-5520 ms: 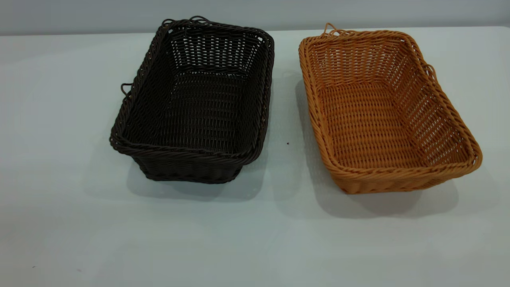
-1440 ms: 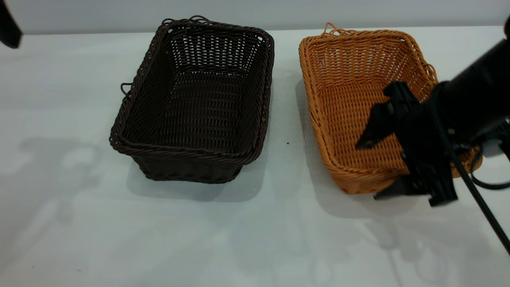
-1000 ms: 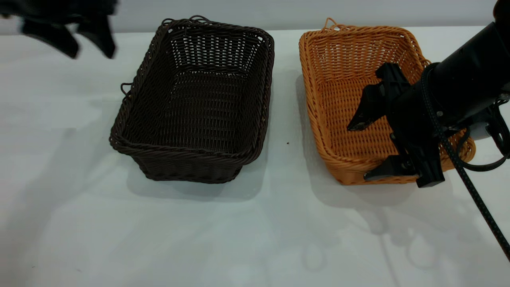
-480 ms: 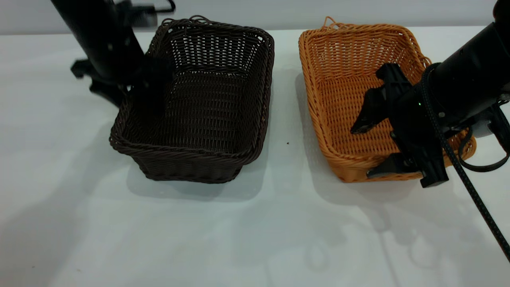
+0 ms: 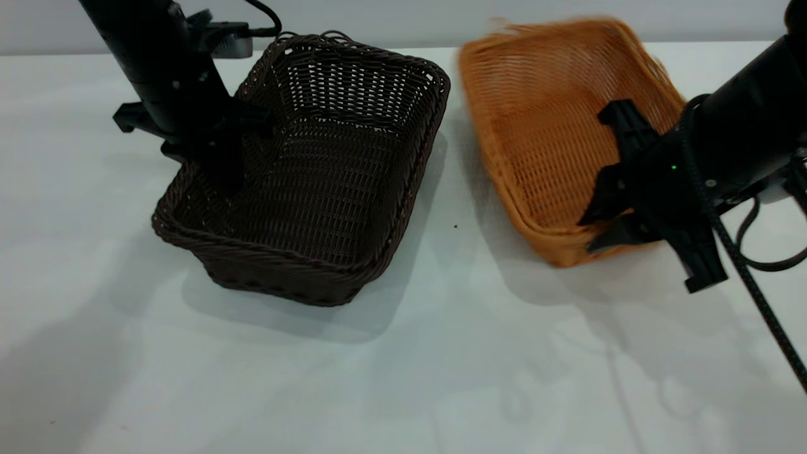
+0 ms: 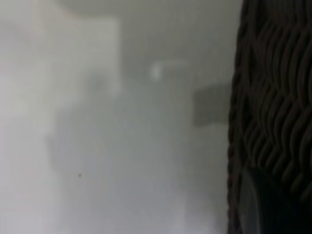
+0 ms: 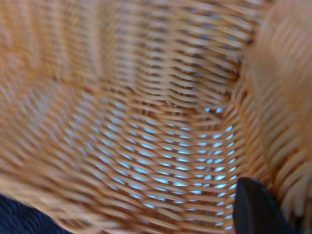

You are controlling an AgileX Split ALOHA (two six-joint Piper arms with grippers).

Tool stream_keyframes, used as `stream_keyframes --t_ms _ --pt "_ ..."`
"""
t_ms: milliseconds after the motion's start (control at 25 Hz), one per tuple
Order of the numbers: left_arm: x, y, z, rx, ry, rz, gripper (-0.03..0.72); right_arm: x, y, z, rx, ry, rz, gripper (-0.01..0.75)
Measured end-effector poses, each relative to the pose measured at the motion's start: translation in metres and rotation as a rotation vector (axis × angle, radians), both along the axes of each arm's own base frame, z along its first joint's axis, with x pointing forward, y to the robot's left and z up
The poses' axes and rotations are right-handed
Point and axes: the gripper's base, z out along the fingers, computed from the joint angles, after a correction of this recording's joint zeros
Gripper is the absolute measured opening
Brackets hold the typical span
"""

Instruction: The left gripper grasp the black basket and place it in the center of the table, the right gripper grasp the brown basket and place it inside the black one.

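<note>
The black basket [image 5: 328, 176] sits left of centre on the table [image 5: 403, 378], turned a little askew. My left gripper [image 5: 205, 157] comes down from above and is shut on its left rim, with one finger inside the basket. In the left wrist view the dark woven wall [image 6: 273, 107] fills one side, with a finger [image 6: 258, 204] against it. The brown basket [image 5: 548, 132] is at the right, tilted and blurred. My right gripper [image 5: 589, 234] is shut on its near right rim. The right wrist view shows the orange weave [image 7: 146, 122] and one dark fingertip [image 7: 253, 207].
A small dark speck [image 5: 456, 226] lies on the table between the baskets. The grey back wall [image 5: 403, 19] runs behind the table's far edge. The right arm's black cable [image 5: 756, 296] hangs down towards the near right.
The left gripper has closed on the black basket's left rim and the basket has turned and shifted. The right gripper's fingers have closed on the brown basket's rim and it has tipped up.
</note>
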Motion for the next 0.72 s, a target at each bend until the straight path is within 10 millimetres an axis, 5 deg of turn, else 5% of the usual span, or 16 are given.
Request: stream_keyframes --t_ms 280,520,720 --pt "0.001 0.009 0.027 0.113 -0.043 -0.188 0.075 0.021 -0.019 0.016 0.037 -0.121 0.120 0.076" --pt "-0.001 0.009 0.033 0.140 -0.047 -0.331 0.075 0.068 -0.048 0.057 0.174 -0.377 0.316 0.076" --pt "-0.005 -0.013 0.033 0.157 -0.076 -0.550 0.078 0.099 -0.072 0.102 0.257 -0.511 0.496 0.076"
